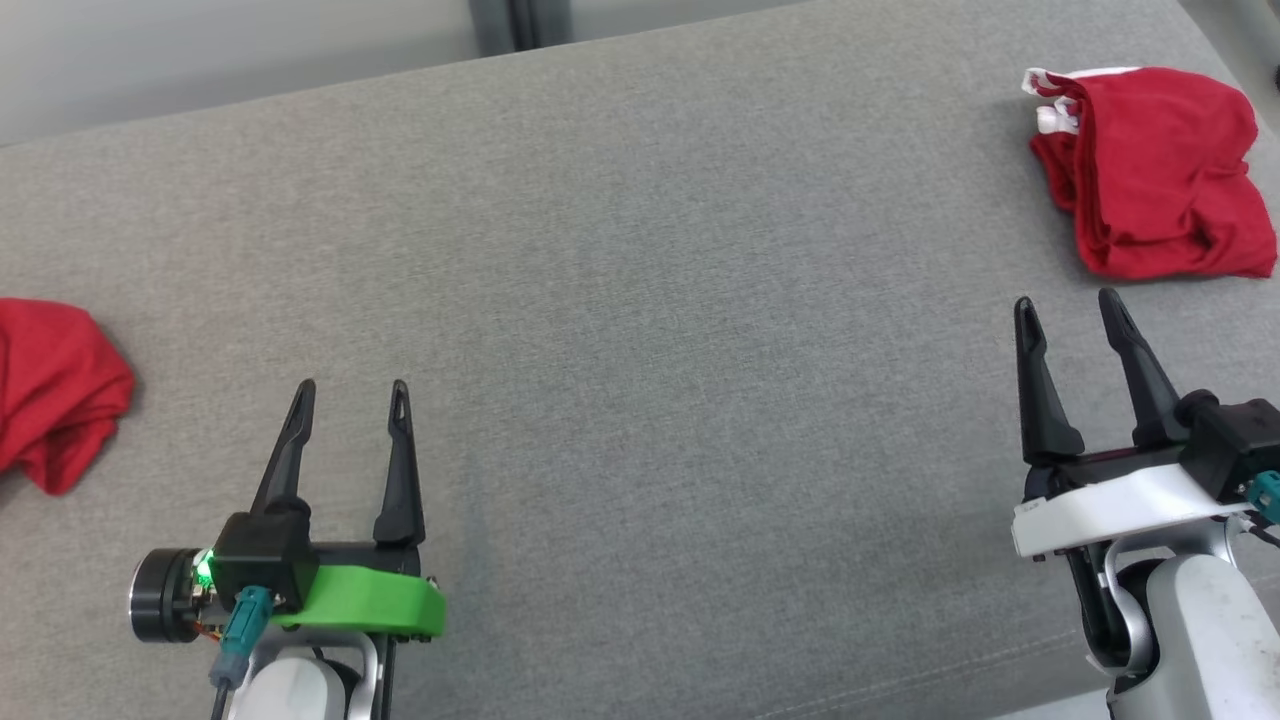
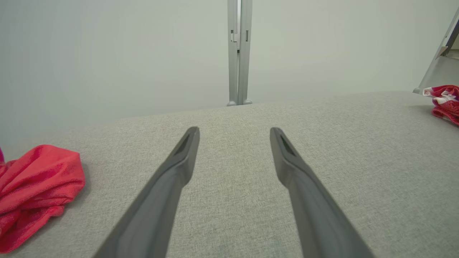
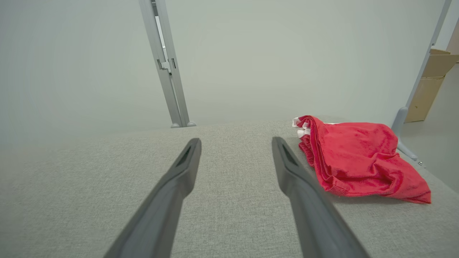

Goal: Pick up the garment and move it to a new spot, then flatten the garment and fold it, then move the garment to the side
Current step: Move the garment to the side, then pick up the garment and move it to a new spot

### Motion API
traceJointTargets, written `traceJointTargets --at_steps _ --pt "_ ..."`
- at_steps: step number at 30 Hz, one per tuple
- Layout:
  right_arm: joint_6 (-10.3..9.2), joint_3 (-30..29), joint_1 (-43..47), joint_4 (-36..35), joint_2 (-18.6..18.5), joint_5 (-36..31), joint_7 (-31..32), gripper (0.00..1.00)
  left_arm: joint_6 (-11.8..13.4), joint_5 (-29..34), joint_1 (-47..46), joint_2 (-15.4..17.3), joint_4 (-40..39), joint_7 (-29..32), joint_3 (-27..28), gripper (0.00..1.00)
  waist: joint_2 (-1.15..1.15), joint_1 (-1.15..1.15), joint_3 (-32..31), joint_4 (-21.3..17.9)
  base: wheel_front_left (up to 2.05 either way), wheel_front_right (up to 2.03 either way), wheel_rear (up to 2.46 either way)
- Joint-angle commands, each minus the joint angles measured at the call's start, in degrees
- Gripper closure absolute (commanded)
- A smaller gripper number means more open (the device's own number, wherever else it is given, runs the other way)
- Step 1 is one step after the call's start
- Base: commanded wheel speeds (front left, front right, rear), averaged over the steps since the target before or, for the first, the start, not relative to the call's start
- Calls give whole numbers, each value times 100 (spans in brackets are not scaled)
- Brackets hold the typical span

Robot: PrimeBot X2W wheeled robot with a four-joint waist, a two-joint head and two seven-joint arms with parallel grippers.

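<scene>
**Both grippers empty, two red garments lying apart**

Nearest the robot, the left gripper (image 1: 352,388) hovers low over the grey pad (image 1: 640,300) with its jaws spread wide and nothing between them. The left wrist view shows bare fabric between the two fingers. The right gripper (image 1: 1066,300) sits a little farther forward on the other side, jaws equally wide and also empty.

Out to the left, about level with the left gripper and well apart from it, lies the left garment (image 1: 55,390). It is a crumpled red heap, cut off by the edge of the head view, with no flat face or clean fold to it.

Farther off, ahead of the right gripper and slightly to its right, lies the right garment (image 1: 1160,170). It is near the fingertips but not touching them. It is red with white trim at one corner and bunched into a rough, layered packet with loose edges.

Beyond the pad stand a pale wall and a grey post (image 2: 239,53).

Which garment the task means cannot be told. Judging by how they lie, the left heap is untouched work: lifting, moving, flattening, folding and setting aside are all left to do. The right packet may pass as folded and put aside, though untidily. The middle of the pad is free for spreading.
</scene>
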Motion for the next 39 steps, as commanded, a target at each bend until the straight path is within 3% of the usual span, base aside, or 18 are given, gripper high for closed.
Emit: traceJointTargets --at_steps 1,10,23,39 --pt "-8 14 130 -74 36 -41 57 0 49 -52 128 -9 55 -39 38 0 0 0 -250 306 0 0 0" --pt "-9 0 575 -446 139 -194 371 0 92 -191 415 -15 224 -103 134 0 0 0 -595 664 0 0 0" --pt "-9 -96 1264 -840 299 -293 650 0 66 -204 655 10 423 -130 34 0 0 0 -940 660 0 0 0" --pt "-9 -179 1391 -1028 291 -340 735 0 45 -225 575 31 514 -146 -59 0 0 0 -963 761 0 0 0"
